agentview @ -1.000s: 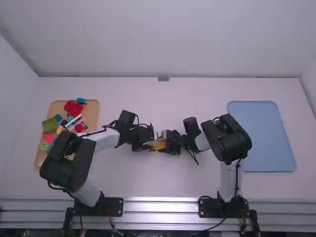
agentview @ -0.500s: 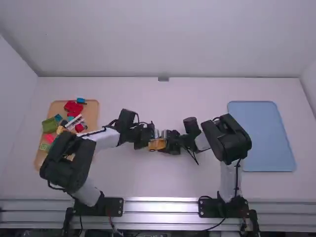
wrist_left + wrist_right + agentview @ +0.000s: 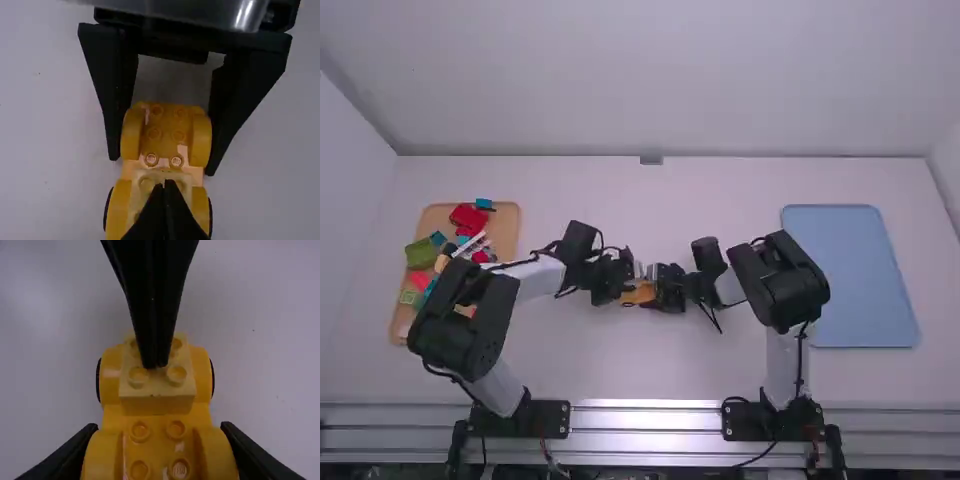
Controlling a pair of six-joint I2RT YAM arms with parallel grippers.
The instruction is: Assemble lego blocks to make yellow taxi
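If pressed off-centre, liable to skew

Look first to the yellow car base (image 3: 157, 421), near the middle of the table (image 3: 620, 370), with the pale yellow block (image 3: 157, 402) set atop one end, between rounded wheel arches. Impossible to tell whether clicked fully home. Read the left gripper (image 3: 167, 184) as closed, tips together on top of the block among its studs, probably for pressing down. Beware of slipping off a stud, or of tipping the block by leaning on one edge. Read the right gripper (image 3: 162, 165) as clamped across the base's other end; with so much force on the far end, expect pivoting or sliding in that grip. Farther out, beside the left arm (image 3: 470, 320), note the tray (image 3: 509, 240) of loose blocks (image 3: 470, 218), possibly to be knocked in a wide swing.
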